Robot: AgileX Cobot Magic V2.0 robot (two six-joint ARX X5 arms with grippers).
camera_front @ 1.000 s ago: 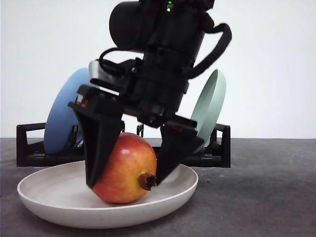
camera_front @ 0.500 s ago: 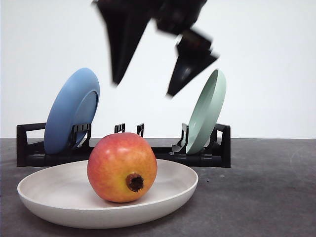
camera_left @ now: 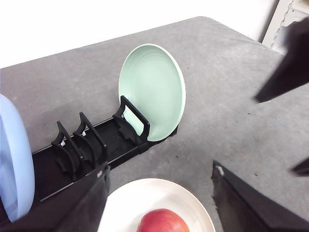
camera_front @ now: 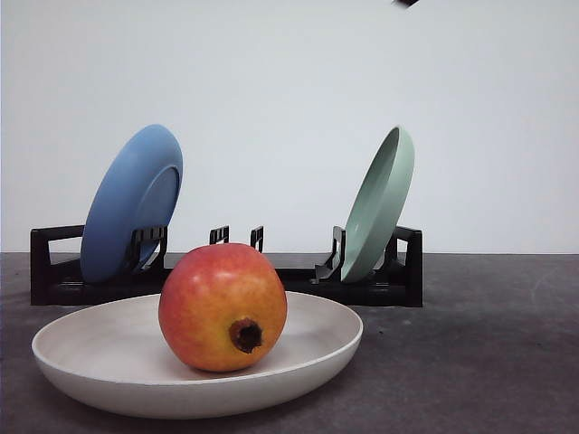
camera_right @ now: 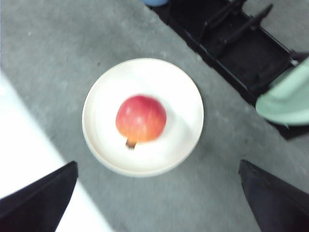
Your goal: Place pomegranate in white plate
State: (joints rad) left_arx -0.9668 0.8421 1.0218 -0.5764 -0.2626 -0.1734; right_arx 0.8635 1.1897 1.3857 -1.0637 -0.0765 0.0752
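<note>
The pomegranate [camera_front: 223, 307], red with yellow-orange patches, rests in the middle of the white plate [camera_front: 63, 357], its brown crown facing the front camera. Nothing touches it. From high above, the right wrist view looks straight down on the pomegranate [camera_right: 141, 119] in the white plate [camera_right: 183, 92], and my right gripper [camera_right: 157, 164] is open with nothing between its fingers. My left gripper [camera_left: 160, 168] is open too, its fingers spread wide above the near side of the white plate [camera_left: 130, 198] and the pomegranate [camera_left: 161, 221]. A dark gripper tip [camera_front: 405, 3] shows at the top edge of the front view.
Behind the white plate a black dish rack [camera_front: 398, 276] holds a blue plate [camera_front: 131, 203] on the left and a pale green plate [camera_front: 380, 203] on the right. Dark parts of the other arm [camera_left: 289, 63] hang beside the pale green plate [camera_left: 154, 92]. Grey tabletop lies all around.
The gripper that stood around the pomegranate opened and rose almost out of the front view. The pomegranate stayed in the white plate, its crown turned slightly.
</note>
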